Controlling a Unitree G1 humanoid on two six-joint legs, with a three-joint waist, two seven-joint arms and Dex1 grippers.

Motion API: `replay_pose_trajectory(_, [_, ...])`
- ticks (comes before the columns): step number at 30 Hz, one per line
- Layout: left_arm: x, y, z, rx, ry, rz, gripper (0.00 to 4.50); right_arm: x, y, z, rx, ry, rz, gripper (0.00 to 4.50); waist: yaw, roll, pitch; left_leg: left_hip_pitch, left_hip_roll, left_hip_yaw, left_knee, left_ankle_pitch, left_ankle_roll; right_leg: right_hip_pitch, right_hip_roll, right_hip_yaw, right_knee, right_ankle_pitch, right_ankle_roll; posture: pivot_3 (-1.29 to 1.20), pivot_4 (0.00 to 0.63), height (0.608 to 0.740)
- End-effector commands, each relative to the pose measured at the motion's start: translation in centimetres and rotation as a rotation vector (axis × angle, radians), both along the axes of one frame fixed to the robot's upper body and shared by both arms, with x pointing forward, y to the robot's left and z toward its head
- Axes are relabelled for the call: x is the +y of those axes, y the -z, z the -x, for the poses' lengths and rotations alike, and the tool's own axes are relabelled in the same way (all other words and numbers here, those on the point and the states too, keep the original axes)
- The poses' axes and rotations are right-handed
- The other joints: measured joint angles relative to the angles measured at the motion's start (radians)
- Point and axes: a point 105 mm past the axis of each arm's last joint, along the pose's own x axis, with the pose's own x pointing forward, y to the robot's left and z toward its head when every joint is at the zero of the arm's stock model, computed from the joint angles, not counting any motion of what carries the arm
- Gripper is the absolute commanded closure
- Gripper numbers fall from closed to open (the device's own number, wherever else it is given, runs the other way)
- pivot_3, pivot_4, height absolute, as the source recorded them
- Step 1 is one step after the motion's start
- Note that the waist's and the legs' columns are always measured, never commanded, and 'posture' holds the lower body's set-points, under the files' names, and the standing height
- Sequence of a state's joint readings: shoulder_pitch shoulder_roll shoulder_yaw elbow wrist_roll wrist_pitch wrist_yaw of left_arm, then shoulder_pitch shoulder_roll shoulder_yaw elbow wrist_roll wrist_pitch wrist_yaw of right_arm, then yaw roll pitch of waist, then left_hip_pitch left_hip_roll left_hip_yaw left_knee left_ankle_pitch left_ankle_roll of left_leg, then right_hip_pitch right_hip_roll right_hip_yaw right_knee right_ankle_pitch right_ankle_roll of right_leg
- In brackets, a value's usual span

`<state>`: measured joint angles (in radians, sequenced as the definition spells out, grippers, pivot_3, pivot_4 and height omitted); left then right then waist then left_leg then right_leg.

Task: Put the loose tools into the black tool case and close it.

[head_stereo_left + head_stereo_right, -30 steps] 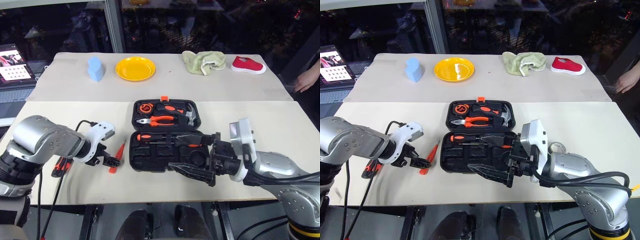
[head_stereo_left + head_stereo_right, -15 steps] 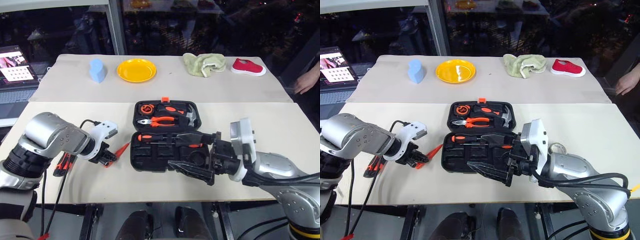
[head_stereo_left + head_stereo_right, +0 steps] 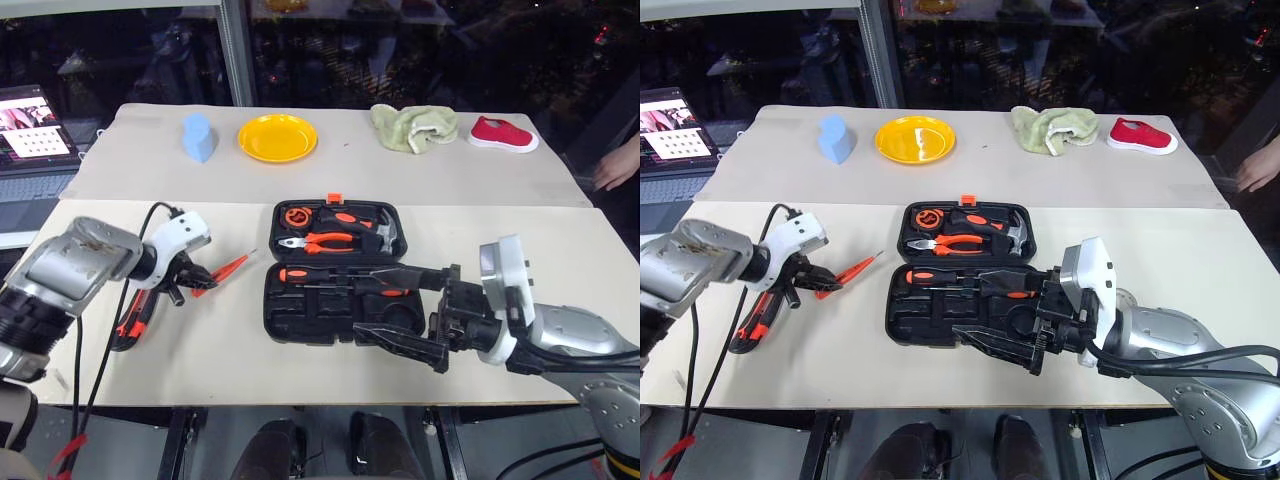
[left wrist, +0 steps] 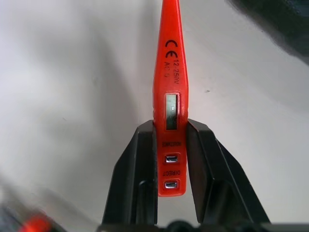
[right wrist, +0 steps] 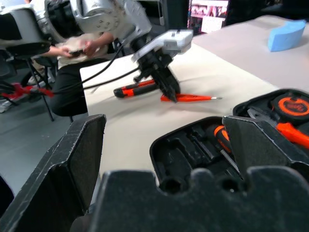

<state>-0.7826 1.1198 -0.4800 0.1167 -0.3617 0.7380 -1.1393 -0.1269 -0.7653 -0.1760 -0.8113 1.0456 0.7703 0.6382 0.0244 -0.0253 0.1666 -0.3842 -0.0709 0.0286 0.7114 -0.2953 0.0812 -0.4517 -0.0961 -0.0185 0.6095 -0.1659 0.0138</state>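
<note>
L gripper [image 4: 171,159] clamped on tester [image 4: 170,82] at butt end, R gripper [image 3: 425,312] wide apart; tester prob light, stiff, slick plastic, so grip mid-body.

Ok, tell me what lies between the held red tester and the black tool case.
Only bare table between the red tester, held by the left gripper, and the black tool case, seen in both eye views.

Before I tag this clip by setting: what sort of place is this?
Probably an indoor lab or test room, not a workshop: paper-covered tables hold unrelated props, a yellow plate and a red shoe, a laptop stands alongside, and dark windows stand behind.
</note>
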Motion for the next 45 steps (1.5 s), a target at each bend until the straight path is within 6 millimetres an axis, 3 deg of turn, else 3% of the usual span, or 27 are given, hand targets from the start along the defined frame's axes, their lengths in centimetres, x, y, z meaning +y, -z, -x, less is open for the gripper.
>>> replay_pose_trajectory(1, [-1.9,-2.8,0.4,0.000,0.314,-0.028,4.09,-0.4,-0.8,0.5,-0.022,0.009,-0.006,0.00,0.002,0.000,0.000,-0.005,0.000,0.000,0.001,0.003,0.006,-0.005,0.000,0.000,0.001,0.000,0.000,0.00,0.150,0.740])
replay_pose_trajectory(4, [-3.8,-3.9,0.3,-0.015,0.535,-0.072,4.09,-0.8,-0.8,0.5,-0.013,0.031,-0.002,0.00,0.010,0.000,0.000,-0.009,-0.001,0.001,0.003,0.004,0.007,-0.007,0.002,-0.007,0.000,0.000,0.000,0.00,0.150,0.740])
replay_pose_trajectory(11, [-8.5,-4.7,0.0,-0.042,0.733,-0.104,4.09,-1.0,-0.8,0.8,-0.006,0.081,-0.007,0.00,0.008,-0.001,0.000,-0.011,0.000,0.001,0.004,0.001,0.012,-0.007,-0.001,-0.003,-0.002,0.001,0.001,0.00,0.150,0.740])
replay_pose_trajectory(19, [-12.9,-2.4,0.3,0.080,0.686,-0.127,4.09,-1.0,-0.6,1.3,0.000,0.135,-0.025,0.00,0.011,-0.001,0.000,-0.015,0.000,0.001,0.016,-0.004,0.021,-0.006,0.004,-0.004,0.001,0.001,0.006,0.00,0.150,0.740])
replay_pose_trajectory(30, [-14.8,-0.7,-0.1,0.117,0.612,-0.137,4.09,-1.0,-0.6,1.0,-0.005,0.177,-0.047,0.00,0.010,0.000,0.000,-0.015,-0.001,0.005,0.020,-0.004,0.024,-0.006,0.004,0.001,0.001,0.004,0.013,0.00,0.150,0.740])
replay_pose_trajectory(41, [-14.8,0.1,0.2,0.149,0.606,-0.148,4.09,-1.0,-0.6,0.6,-0.005,0.193,-0.059,0.00,0.011,0.000,0.000,-0.015,-0.001,0.005,0.020,-0.004,0.024,-0.006,0.003,0.003,0.001,0.005,0.013,0.00,0.150,0.740])
replay_pose_trajectory(43, [-14.5,0.3,0.1,0.145,0.608,-0.159,3.09,-1.1,-0.6,0.5,-0.006,0.195,-0.061,0.00,0.011,0.000,0.000,-0.015,-0.001,0.005,0.020,-0.004,0.024,-0.006,0.003,0.003,0.001,0.005,0.013,0.00,0.150,0.740])
replay_pose_trajectory(44, [-14.4,0.3,0.3,0.150,0.613,-0.157,2.95,-1.1,-0.6,0.5,-0.006,0.197,-0.062,0.00,0.011,0.000,0.000,-0.015,-0.001,0.005,0.020,-0.004,0.024,-0.006,0.002,0.003,0.001,0.005,0.013,0.00,0.150,0.740])
replay_pose_trajectory(45, [-14.3,0.2,0.4,0.154,0.617,-0.151,2.55,-1.1,-0.6,0.4,-0.005,0.198,-0.063,0.00,0.011,0.000,0.000,-0.015,-0.001,0.005,0.020,-0.004,0.024,-0.006,0.002,0.003,0.001,0.005,0.012,0.00,0.150,0.740])
